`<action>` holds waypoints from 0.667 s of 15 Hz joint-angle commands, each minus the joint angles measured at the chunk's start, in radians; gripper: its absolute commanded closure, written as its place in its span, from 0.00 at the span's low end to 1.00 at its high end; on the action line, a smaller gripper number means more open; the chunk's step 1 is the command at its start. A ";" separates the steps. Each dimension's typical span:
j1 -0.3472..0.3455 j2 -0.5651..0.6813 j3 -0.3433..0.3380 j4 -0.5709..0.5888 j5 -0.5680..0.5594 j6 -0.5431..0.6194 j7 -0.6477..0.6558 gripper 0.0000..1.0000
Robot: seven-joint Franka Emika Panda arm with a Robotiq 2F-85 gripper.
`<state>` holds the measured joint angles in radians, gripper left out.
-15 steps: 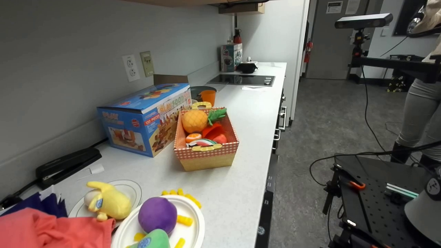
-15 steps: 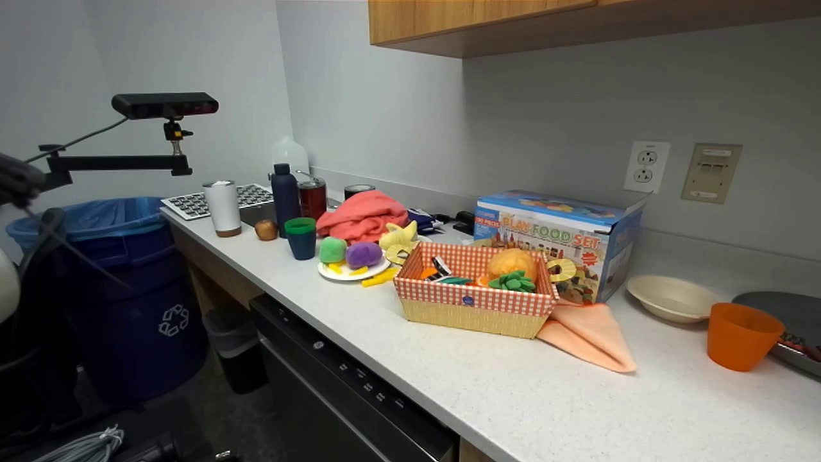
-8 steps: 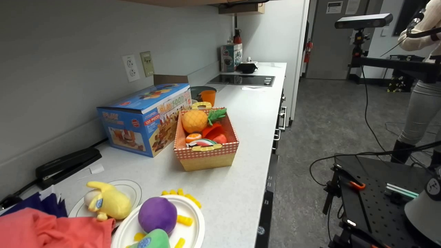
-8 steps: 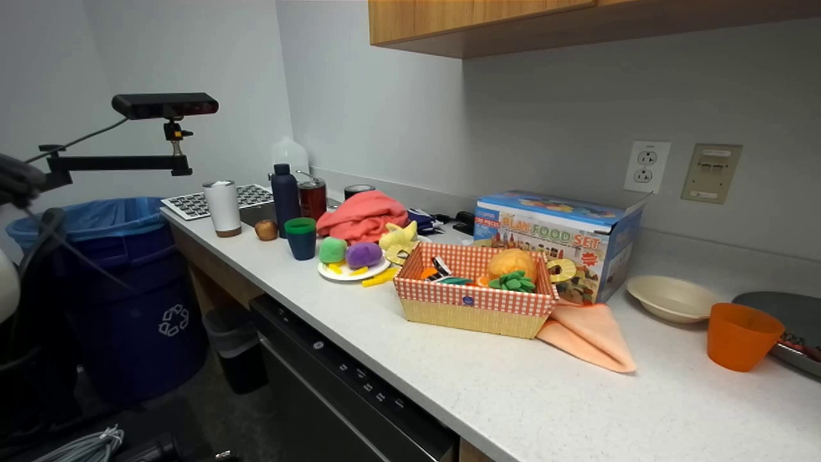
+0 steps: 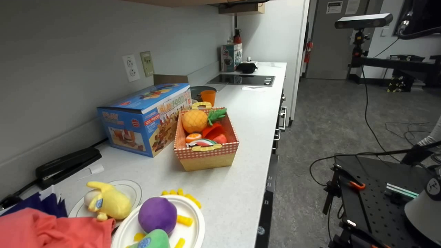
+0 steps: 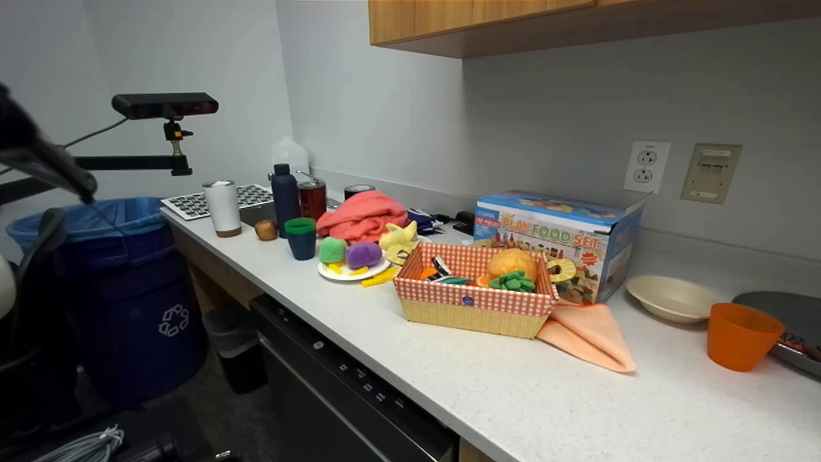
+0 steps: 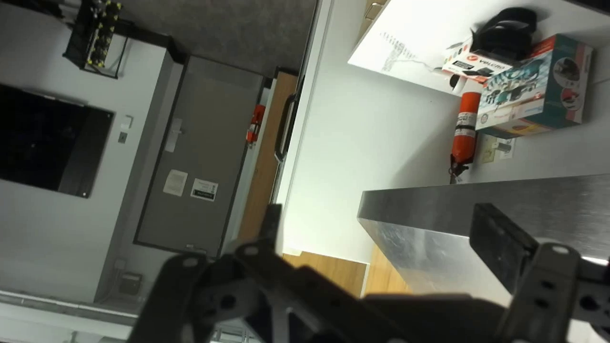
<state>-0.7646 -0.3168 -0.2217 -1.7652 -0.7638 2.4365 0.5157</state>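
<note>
Red-and-white checked, straw-coloured rectangular basket (image 6: 474, 317) stands upright on the white speckled countertop (image 6: 616, 410), well apart from the robot's black two-fingered gripper (image 7: 381, 233). In the wrist view the gripper is spread wide. Beyond it, between one and two o'clock, are a red cylindrical fire extinguisher (image 7: 464, 126) and a teal-and-white printed cardboard box (image 7: 538, 90); at ten o'clock is a flat grey door (image 7: 200, 147).

Inside the basket, in an exterior view, an orange plush pineapple with green leaves (image 5: 194, 121) lies at ten o'clock, a small round orange-slice toy (image 5: 193, 138) at eight and a striped red, white and green toy piece (image 5: 204, 142) at six.

With the basket as the dial's centre in an exterior view, a blue printed cardboard toy box (image 6: 558, 237) stands just behind it at two o'clock. Near three are a shallow cream bowl (image 6: 673, 298) and an orange plastic cup (image 6: 744, 337); at four a folded peach cloth (image 6: 590, 337) lies by the basket's end. A round white plate (image 6: 345, 276) at nine bears a purple plush toy (image 6: 363, 255) and a green plush toy (image 6: 332, 249). At ten are a crumpled coral-red cloth (image 6: 363, 215) and, farther off, a navy bottle (image 6: 285, 199).
</note>
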 commanded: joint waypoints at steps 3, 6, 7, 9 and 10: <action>0.088 0.063 -0.055 0.113 0.223 -0.097 -0.057 0.00; 0.106 0.075 -0.065 0.135 0.294 -0.112 -0.074 0.00; 0.106 0.082 -0.067 0.146 0.299 -0.109 -0.073 0.00; 0.106 0.097 -0.073 0.161 0.295 -0.081 -0.076 0.00; 0.106 0.103 -0.075 0.168 0.289 -0.074 -0.077 0.00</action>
<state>-0.6821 -0.2551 -0.2671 -1.6622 -0.4996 2.3584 0.4742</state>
